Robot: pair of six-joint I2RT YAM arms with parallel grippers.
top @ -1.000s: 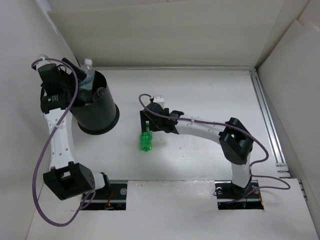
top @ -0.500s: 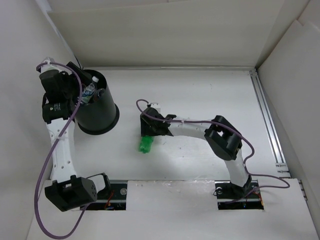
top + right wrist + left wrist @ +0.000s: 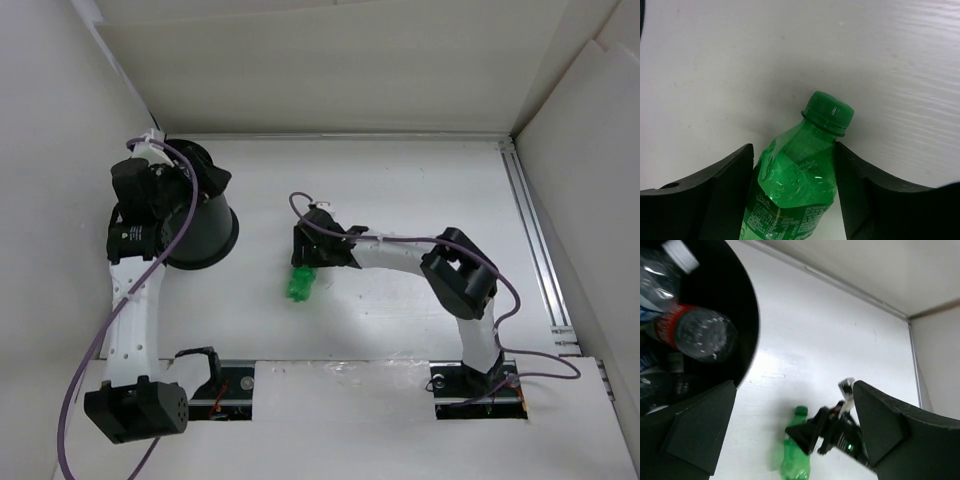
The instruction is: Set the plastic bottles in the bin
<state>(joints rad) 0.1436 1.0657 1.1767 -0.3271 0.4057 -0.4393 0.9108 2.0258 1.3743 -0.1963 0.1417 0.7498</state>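
A green bottle (image 3: 298,284) lies near the table's middle, and my right gripper (image 3: 306,262) is shut on it. In the right wrist view both fingers press the green bottle (image 3: 800,175) just below its cap, at my right gripper (image 3: 792,146). The black bin (image 3: 212,232) stands at the back left. My left gripper (image 3: 192,172) hangs open over its rim with nothing in it. The left wrist view looks into the bin (image 3: 753,325): a red-labelled bottle (image 3: 690,330) and a white-capped clear bottle (image 3: 660,270) lie inside. My left gripper (image 3: 794,385) also frames the green bottle (image 3: 795,460) far below.
White walls close in the table at the back and on both sides. A metal rail (image 3: 530,230) runs along the right edge. Purple cables loop around both arms.
My left gripper let a clear bottle drop into the bin and swung right over the rim. My right gripper came down and shut on the green bottle.
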